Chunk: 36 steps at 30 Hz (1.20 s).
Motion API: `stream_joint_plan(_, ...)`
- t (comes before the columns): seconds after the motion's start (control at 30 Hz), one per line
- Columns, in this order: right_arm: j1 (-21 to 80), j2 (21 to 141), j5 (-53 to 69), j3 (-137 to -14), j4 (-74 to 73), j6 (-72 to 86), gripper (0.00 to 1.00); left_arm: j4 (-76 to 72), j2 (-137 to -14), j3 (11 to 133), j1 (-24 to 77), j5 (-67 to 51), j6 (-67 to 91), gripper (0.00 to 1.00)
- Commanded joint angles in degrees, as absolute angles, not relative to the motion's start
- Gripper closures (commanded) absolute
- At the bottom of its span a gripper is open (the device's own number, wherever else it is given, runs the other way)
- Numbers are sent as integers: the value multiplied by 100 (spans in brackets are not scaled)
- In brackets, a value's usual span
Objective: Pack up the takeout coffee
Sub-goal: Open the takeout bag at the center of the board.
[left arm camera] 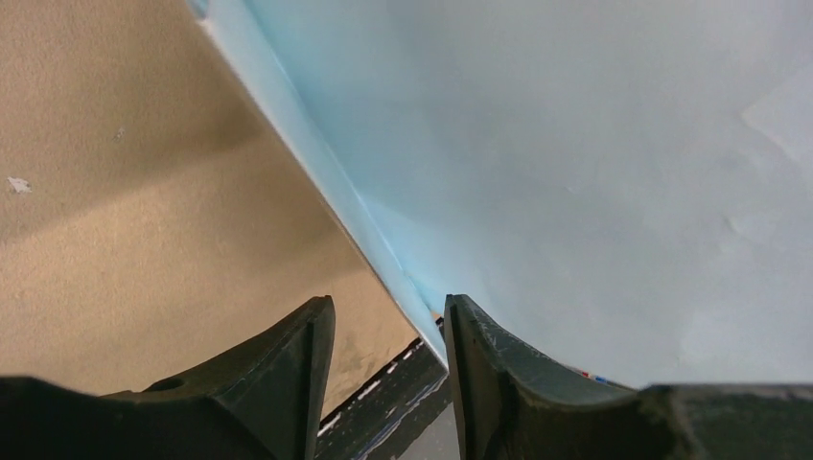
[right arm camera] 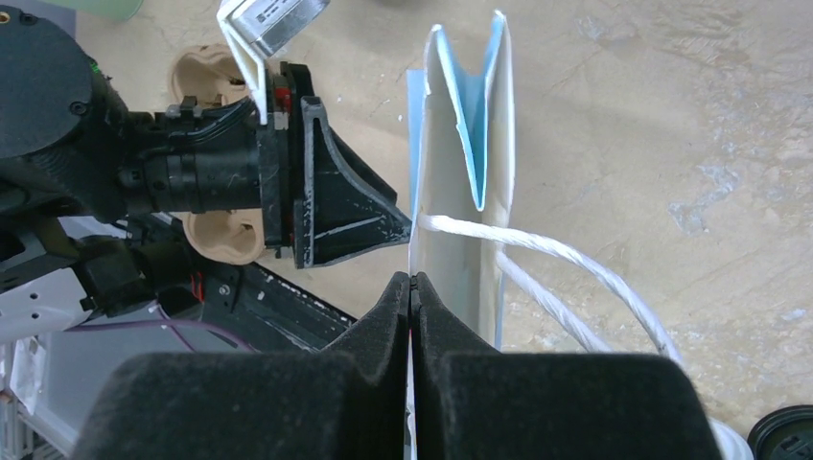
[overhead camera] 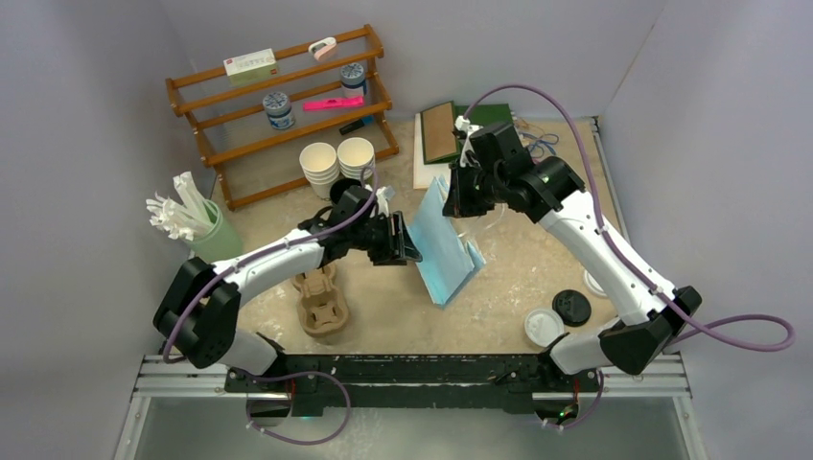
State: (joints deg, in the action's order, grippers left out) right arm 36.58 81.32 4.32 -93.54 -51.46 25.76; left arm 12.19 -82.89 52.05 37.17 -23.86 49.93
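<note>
Blue paper bag [overhead camera: 446,251] stands upright in the middle of the tabletop [overhead camera: 518,278], mouth up, with an arm on either side of it. The right fingers [right arm camera: 369,335] are at the bag's 12 o'clock end in the top view, pressed tight together. They are pinching the bag's rim: the wrist view shows the white inner wall [right arm camera: 446,144] caught right in the seam between them. The white cord handle [right arm camera: 537,254] loops away toward 4 o'clock in that view.

Over at 9 o'clock of the bag, the left fingers [left arm camera: 288,383] are spread, with a clear gap between them. Their own camera shows the bag's folded blue edge running down to the inner face of one finger, and nothing is pinched there. From the right wrist view the fingertip sits right at the bag's outer wall; whether it is touching or just shy, I cannot tell.

Now the coffee. The white-lidded cup [overhead camera: 544,326] and the black-lidded cup [overhead camera: 572,307] sit just beside each other on the tabletop. They are at 4 o'clock of the bag, well apart from it, close to the right arm's base. Both are outside the bag.

The brown pulp carrier [overhead camera: 321,305] lies at 8 o'clock of the bag, beside the left forearm. The stacked lidless cups [overhead camera: 336,161] stand at 10 o'clock.
</note>
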Motion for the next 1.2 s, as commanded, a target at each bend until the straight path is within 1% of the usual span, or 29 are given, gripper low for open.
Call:
stream_joint_plan(0.0,3630,7954,554,-9312,-5001,2549,100,690,-8416,5313,3721,-2505,5208,53)
stream_joint_plan(0.13,3630,7945,544,-9290,-4988,2545,100,758,-8551,5301,3728,-2474,5269,58)
stream_joint_plan(0.43,3629,7910,504,-9237,-4977,2540,100,641,-8860,5323,3727,-2584,5299,64)
stream_joint_plan(0.47,3630,7910,483,-9230,-4983,2535,100,657,-8888,5341,3727,-2584,5269,66)
stream_joint_plan(0.5,3630,7917,464,-9235,-4987,2522,100,704,-8922,5351,3731,-2584,5231,69)
stream_joint_plan(0.53,3630,7919,428,-9237,-4997,2507,100,743,-8964,5377,3735,-2584,5195,75)
stream_joint_plan(0.6,3618,7962,184,-9271,-5114,2506,100,926,-9076,5431,3718,-2567,5144,91)
stream_joint_plan(0.63,3604,7993,55,-9296,-5208,2518,100,1018,-9132,5439,3719,-2575,5097,96)
stream_joint_plan(0.67,3566,8017,-28,-9320,-5283,2525,100,1082,-9174,5442,3718,-2583,5042,98)
stream_joint_plan(0.73,3405,8033,-167,-9356,-5393,2507,100,1112,-9174,5371,3718,-2588,4951,98)
stream_joint_plan(0.9,2811,7961,86,-9474,-5478,2283,100,1037,-9019,5045,3705,-2526,4675,97)
stream_joint_plan(1.17,2557,8070,350,-9845,-5659,2154,100,633,-9258,4835,3670,-2832,4395,96)
